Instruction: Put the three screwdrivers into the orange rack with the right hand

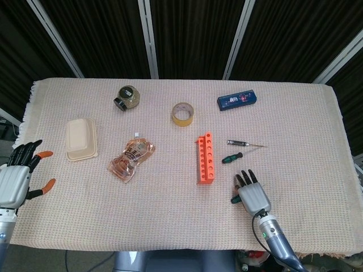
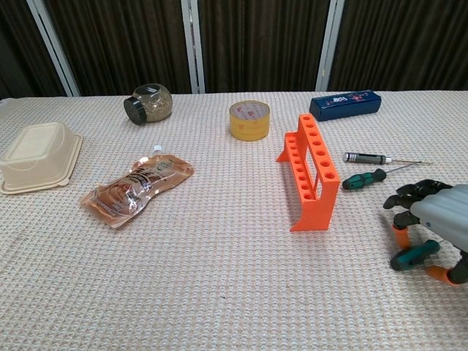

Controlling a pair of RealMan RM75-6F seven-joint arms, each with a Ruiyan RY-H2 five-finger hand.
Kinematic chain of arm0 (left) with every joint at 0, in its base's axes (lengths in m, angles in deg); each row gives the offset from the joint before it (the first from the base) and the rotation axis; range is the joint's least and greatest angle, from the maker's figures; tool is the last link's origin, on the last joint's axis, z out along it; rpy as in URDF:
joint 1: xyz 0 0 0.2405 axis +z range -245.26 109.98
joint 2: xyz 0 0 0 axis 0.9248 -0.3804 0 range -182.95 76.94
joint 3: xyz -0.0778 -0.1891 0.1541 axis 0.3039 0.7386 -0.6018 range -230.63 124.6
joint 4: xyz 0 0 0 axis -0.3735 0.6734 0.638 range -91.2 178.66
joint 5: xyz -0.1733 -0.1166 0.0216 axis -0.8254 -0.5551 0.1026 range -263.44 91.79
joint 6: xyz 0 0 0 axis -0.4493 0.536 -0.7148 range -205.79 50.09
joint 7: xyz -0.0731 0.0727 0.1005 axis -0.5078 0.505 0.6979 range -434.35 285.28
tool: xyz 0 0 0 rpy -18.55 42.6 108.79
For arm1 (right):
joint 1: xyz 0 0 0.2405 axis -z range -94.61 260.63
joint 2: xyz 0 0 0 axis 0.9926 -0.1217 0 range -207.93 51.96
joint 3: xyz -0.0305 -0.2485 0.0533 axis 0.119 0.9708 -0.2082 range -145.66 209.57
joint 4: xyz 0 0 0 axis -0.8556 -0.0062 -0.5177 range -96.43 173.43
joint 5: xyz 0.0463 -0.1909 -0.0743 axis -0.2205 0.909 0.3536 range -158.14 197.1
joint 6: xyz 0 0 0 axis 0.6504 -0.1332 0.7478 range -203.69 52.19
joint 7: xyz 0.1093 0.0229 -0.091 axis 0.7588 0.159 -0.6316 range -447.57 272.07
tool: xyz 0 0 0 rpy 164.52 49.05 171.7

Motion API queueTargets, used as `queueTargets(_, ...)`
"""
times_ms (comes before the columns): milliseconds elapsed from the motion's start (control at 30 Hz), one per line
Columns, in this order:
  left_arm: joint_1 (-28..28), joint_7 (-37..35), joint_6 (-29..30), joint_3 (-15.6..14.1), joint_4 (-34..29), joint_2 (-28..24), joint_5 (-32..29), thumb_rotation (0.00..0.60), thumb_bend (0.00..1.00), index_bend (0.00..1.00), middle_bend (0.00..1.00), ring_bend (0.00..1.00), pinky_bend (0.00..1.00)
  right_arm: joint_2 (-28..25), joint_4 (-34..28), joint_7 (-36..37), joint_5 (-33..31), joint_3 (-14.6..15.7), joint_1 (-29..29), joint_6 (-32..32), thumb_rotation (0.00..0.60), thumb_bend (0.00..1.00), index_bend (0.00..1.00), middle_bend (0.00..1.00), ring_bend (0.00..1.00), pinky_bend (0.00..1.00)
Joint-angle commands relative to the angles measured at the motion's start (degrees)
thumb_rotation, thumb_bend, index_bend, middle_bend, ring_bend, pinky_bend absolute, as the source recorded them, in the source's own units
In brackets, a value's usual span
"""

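Screwdrivers lie on the cloth to the right of the orange rack (image 1: 206,158), none of them in it. One with a black handle and thin metal shaft (image 1: 245,144) sits farthest from the robot, a green-and-black one (image 1: 231,158) lies just nearer, and a teal-handled one (image 2: 414,255) is closest to the table's front edge.

Over that teal screwdriver sits the right hand (image 1: 251,194), palm down, fingers arched around the handle, with orange fingertips (image 2: 399,234) set on either side of it. From the chest view the handle looks lifted slightly at one end, but whether the fingers actually pinch it or only straddle it is hard to tell. The left hand (image 1: 16,179) hovers at the table's left edge, fingers spread and holding nothing.

Further back on the table (image 1: 317,141) are a blue box (image 1: 238,100), a roll of yellow tape (image 1: 182,113) and a jar (image 1: 127,97); a beige lidded container (image 1: 81,139) and a clear snack packet (image 1: 131,159) lie on the left.
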Motion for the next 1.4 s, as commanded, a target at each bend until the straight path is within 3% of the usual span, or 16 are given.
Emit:
queueTargets(33,0.0,-0.2,-0.1,0.0,0.3,0.1,-0.2,0.600,0.26,0.25,0.03,0.01,0.00,0.4,0.1,-0.4,-0.8,-0.2,-0.4,0.1,0.600,0.26,0.45,0.11,0.00,0.00)
queueTargets(500,-0.4,-1.3,-0.8,-0.2,1.6,0.5,-0.7,0.600,0.27,0.25,0.03,0.01,0.00,-0.2,-4.4,-5.5,-2.9,0.7,-1.6,-1.4,0.600,0.27,0.45,0.12,0.00,0.00)
queueTargets(767,-0.5,-1.7,-1.1,-0.4,1.9,0.5,-0.9,0.600,0.27,0.25,0.03,0.01,0.00,0.6,-3.8,-6.6,-5.0,1.0,-2.5,-1.0,0.600,0.27,0.48,0.13,0.00,0.00)
queueTargets(1067,-0.3,-2.1,-0.7,-0.6,2.1,0.5,-0.6,0.600,0.26,0.25,0.03,0.01,0.00,0.7,-3.4,-5.5,-4.9,1.2,-2.9,-2.0,0.600,0.31,0.59,0.19,0.00,0.00)
queueTargets(1267,-0.4,-2.1,-0.5,-0.4,2.1,0.5,-0.7,0.600,0.26,0.25,0.03,0.01,0.00,-1.0,-6.1,-1.2,-4.1,0.2,-2.8,-2.6,0.600,0.32,0.62,0.21,0.00,0.00)
queueTargets(1400,-0.4,-1.9,-0.4,-0.3,1.8,0.4,-0.5,0.600,0.27,0.25,0.03,0.01,0.00,-6.3,-12.8,10.6,-5.2,-3.8,-3.1,0.0,0.600,0.32,0.62,0.21,0.00,0.00)
